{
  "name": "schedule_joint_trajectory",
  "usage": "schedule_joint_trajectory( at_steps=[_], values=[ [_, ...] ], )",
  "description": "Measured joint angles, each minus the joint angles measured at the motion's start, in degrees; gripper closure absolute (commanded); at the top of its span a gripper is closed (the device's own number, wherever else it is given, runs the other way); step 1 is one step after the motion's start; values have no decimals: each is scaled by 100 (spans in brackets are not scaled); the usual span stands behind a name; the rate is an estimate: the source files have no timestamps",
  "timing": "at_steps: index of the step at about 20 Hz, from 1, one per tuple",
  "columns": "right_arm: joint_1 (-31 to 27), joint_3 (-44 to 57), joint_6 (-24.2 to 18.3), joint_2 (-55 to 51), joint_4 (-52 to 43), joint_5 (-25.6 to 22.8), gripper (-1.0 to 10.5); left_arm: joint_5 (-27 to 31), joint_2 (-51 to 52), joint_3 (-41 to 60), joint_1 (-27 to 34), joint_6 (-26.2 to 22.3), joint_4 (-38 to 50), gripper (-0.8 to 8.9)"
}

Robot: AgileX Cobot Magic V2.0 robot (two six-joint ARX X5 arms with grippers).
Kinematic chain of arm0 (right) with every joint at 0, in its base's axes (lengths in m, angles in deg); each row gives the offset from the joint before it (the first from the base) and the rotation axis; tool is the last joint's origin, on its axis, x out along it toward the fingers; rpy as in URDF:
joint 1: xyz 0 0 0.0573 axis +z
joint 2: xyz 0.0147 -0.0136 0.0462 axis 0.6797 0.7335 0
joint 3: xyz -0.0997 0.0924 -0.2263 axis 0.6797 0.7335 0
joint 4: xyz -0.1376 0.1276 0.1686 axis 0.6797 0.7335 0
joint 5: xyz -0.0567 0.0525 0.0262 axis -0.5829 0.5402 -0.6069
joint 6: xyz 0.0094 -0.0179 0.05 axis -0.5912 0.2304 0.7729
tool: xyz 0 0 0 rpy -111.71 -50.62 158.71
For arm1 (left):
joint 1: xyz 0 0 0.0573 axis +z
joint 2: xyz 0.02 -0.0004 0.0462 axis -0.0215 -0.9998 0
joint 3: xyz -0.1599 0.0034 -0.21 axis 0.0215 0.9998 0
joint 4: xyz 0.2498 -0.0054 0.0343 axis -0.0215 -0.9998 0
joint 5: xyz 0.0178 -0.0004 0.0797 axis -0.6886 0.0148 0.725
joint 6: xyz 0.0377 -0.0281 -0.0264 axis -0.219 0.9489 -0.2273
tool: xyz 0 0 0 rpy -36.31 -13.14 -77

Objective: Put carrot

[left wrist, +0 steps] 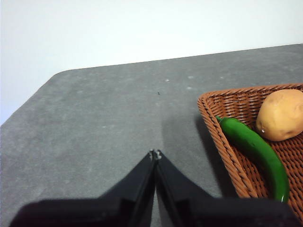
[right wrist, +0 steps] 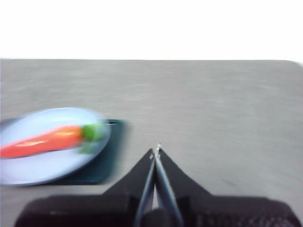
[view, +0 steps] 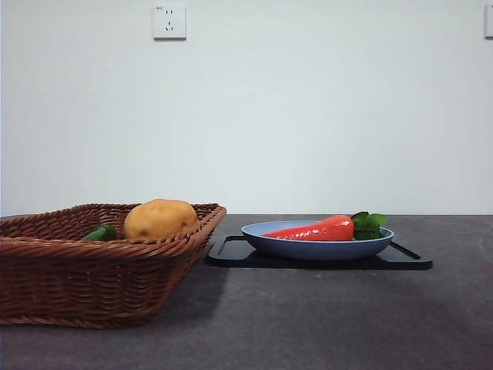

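Grey table (view: 308,324), one carrot (view: 312,230), one plate (view: 316,248).

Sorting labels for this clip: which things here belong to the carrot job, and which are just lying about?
Job:
carrot, lying in the blue plate
right gripper, jaws shut, beside the plate

Lying about:
wicker basket
potato
green pepper
black tray
left gripper, waiting

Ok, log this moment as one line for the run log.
carrot: lying on blue plate | plate on black tray | left gripper: shut, empty, beside basket | right gripper: shut, empty, off plate
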Motion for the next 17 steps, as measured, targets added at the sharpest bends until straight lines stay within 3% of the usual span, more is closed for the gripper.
schedule_joint_trajectory(
  at_steps=[3, 9, 17],
  values=[
    [-737, 643, -55, -616, -151, 710, 943, 0, 0, 0, 0, 0, 0, 805],
    [-1130, 1580, -59, -831, -1353, 1692, 943, -2, -2, 0, 0, 0, 0, 805],
    [-1156, 1779, -57, -831, -1436, 1823, 943, -2, -2, 0, 0, 0, 2, 805]
  ],
)
